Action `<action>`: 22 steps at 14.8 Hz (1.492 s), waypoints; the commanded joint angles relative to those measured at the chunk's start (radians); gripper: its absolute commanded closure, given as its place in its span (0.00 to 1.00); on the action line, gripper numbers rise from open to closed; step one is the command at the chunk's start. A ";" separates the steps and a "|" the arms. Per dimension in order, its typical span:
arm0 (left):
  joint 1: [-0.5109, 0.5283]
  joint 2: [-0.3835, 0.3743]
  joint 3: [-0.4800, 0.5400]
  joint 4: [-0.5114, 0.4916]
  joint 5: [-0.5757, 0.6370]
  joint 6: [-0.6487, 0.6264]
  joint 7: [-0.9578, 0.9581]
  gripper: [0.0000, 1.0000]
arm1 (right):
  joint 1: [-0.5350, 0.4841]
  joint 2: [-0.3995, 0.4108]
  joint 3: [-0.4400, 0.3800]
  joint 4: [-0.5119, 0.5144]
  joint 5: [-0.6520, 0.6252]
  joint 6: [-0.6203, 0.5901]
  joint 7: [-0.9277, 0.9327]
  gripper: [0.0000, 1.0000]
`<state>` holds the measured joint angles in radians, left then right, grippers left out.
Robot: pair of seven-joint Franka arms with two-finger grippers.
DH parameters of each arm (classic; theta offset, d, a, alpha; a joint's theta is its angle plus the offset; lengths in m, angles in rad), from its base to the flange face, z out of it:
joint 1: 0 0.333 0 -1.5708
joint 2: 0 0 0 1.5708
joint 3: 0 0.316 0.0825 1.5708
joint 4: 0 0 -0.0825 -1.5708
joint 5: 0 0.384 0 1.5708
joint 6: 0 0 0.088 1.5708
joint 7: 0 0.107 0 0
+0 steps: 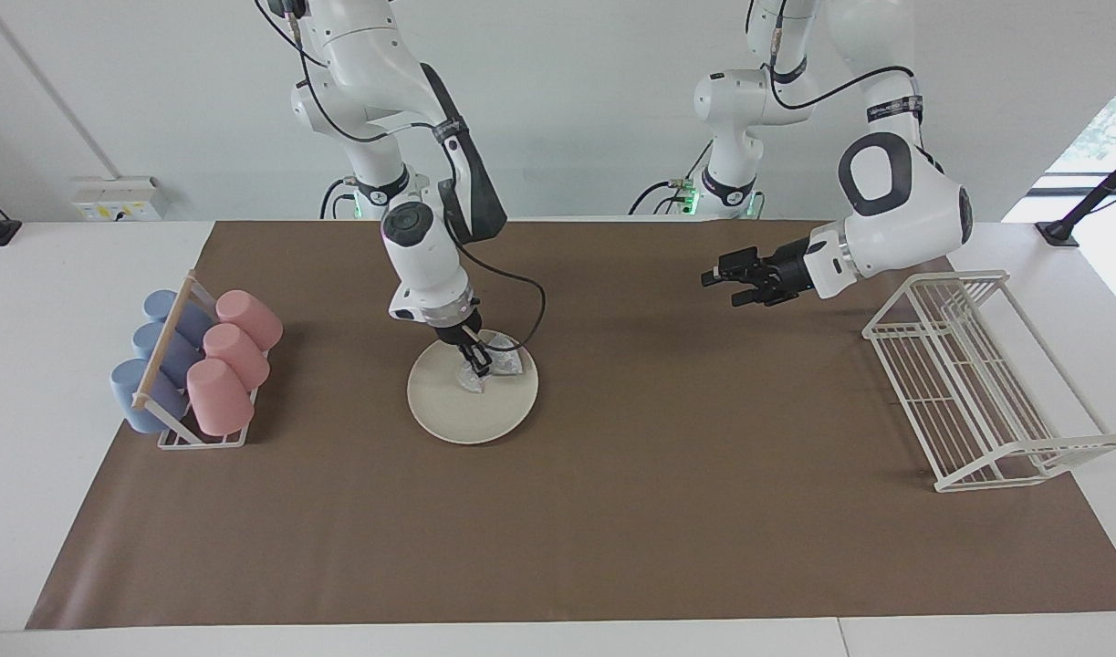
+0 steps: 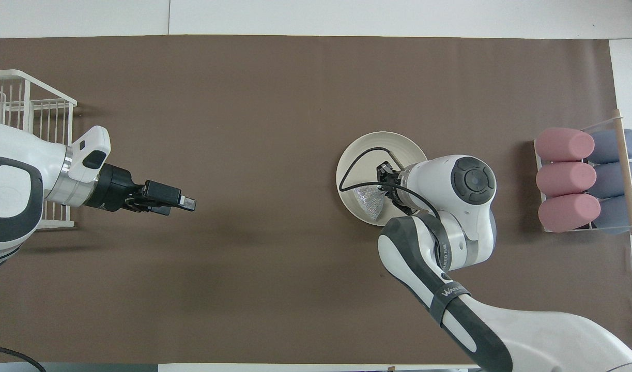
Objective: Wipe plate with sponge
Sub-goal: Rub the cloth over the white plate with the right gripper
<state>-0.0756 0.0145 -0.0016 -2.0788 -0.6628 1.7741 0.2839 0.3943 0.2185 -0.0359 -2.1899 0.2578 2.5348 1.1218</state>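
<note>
- Right pincer (image 1: pixel 474 363) pinching the sponge (image 1: pixel 495 363), fingertips pressed together on its edge; sponge rests on the plate (image 1: pixel 457 411), in the half nearer the robots, about 1 o'clock from plate centre in the facing view.
- Why held so: an edge grip leaves most of the pad trailing flat on the plate, so it can be dragged as a wiping face. Judgement: the wipe is just beginning, most of the plate still not covered.
- In the overhead view the sponge (image 2: pixel 368 199) sits at about 7 o'clock inside the plate (image 2: pixel 365 144), the right pincer (image 2: pixel 385 178) over plate centre.
- Right arm pose: comes from its base, elbow high, forearm angled steeply down, wrist tilted so the fingers point down and toward the plate middle; its cable loops over the plate.
- Plate lies flat on the brown mat (image 1: pixel 612 511) on the table (image 1: pixel 46 274), toward the right arm's end, well apart from the cup rack (image 1: pixel 197 365) at its 9 o'clock in the facing view.
- Left pincer (image 1: pixel 726 278) spread wide, holds nothing, up over bare mat; left arm is moving down, forearm roughly level, wrist pointing toward the table middle, near the wire rack (image 1: pixel 977 383).
- Left pincer in overhead (image 2: pixel 184 188) well apart from plate.
</note>
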 commanded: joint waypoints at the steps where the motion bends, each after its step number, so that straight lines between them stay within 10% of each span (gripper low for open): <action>1: -0.018 0.009 0.006 0.048 0.112 0.019 -0.083 0.00 | -0.067 0.015 0.010 -0.016 0.009 0.032 -0.155 1.00; 13: -0.018 0.002 0.000 0.049 0.152 0.022 -0.130 0.00 | 0.078 0.030 0.011 -0.027 0.023 0.094 0.082 1.00; 22: -0.018 0.004 0.000 0.049 0.152 0.036 -0.129 0.00 | -0.103 0.036 0.011 -0.033 0.024 0.093 -0.298 1.00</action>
<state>-0.0788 0.0144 -0.0076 -2.0363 -0.5328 1.7914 0.1763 0.3603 0.2289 -0.0320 -2.2024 0.2619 2.6107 0.9450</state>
